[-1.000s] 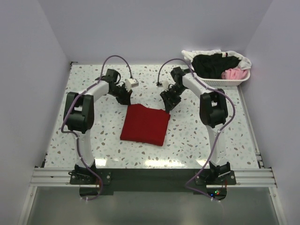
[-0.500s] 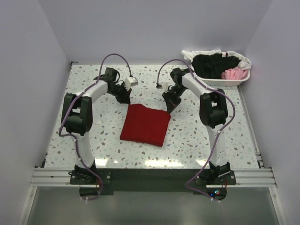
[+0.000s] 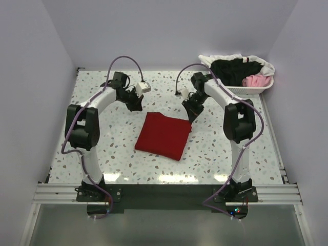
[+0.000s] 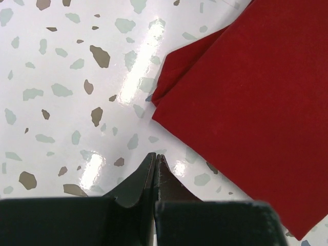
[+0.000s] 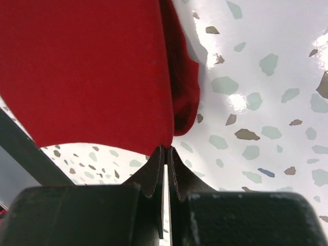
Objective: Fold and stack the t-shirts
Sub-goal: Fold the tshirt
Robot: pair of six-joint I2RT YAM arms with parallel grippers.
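Seemingly red t-shirt [image 3: 163,136] in right jaws

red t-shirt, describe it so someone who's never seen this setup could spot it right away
On the speckled table, look at the middle. The red t-shirt lies there folded into a flat rectangle, slightly askew. It is the only garment on the tabletop; the other clothes are heaped in the white basket at the far right corner.

My left wrist view: dark red t-shirt [image 4: 246,102] cut by top and right edges. My right wrist view: same, top and left edges. Top view: white t-shirt [image 3: 225,57] mostly buried under black t-shirt [image 3: 233,70] in basket [image 3: 252,90].
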